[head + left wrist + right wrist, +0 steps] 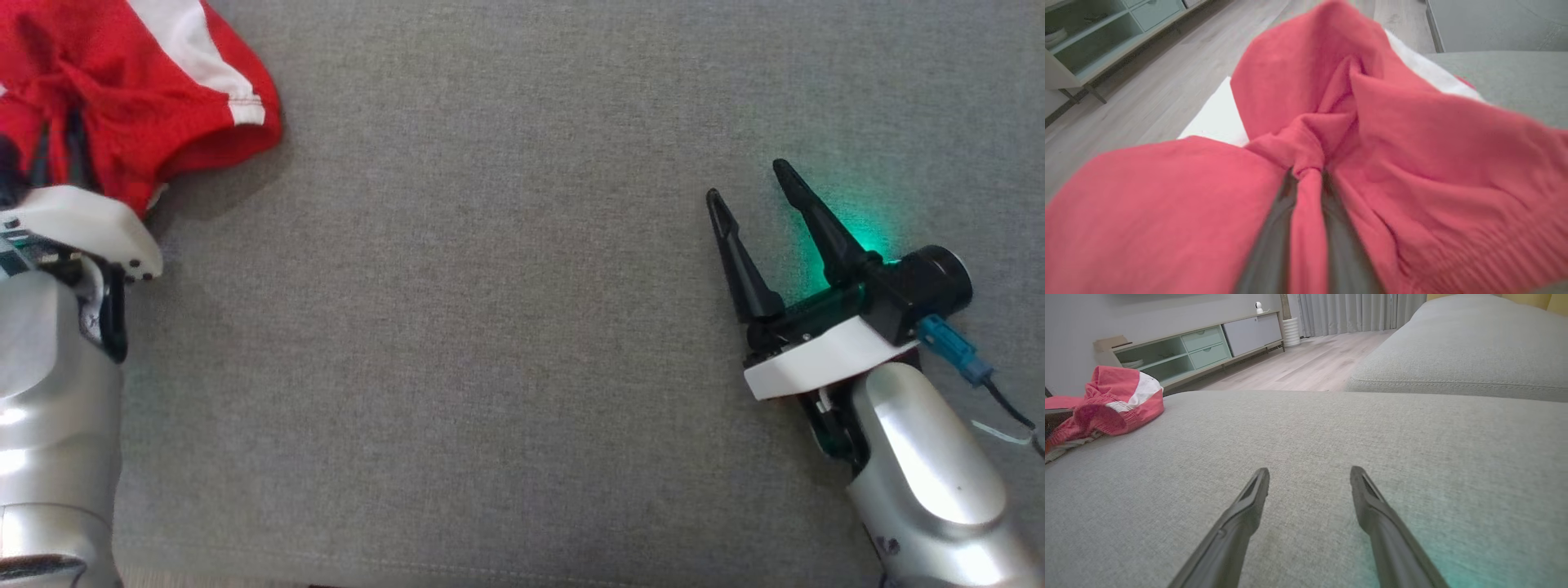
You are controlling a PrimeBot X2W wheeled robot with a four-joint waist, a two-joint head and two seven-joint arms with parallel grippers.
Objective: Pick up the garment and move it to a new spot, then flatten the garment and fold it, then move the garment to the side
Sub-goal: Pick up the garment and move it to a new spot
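Grey woven sofa cushion (522,367) spreads wide and bare between the two arms, its stitched front edge running along the bottom of the head view. In the right wrist view a second cushion (1453,355) sits just beside it, with pale wood floor (1298,367), a mint-green sideboard (1200,347) and grey curtains (1351,312) beyond. The garment (163,98), red mesh with a white panel and a stitched hem, lies bunched at the cushion's far left, near its edge. The left gripper (1308,175) is buried in it, its dark fingers (1274,245) drawn close and pinching a twisted fold of red cloth. Well apart, at the right, the right gripper (747,181) hovers low over bare fabric with its fingers spread and nothing between them, a green glow on the cushion beside it.
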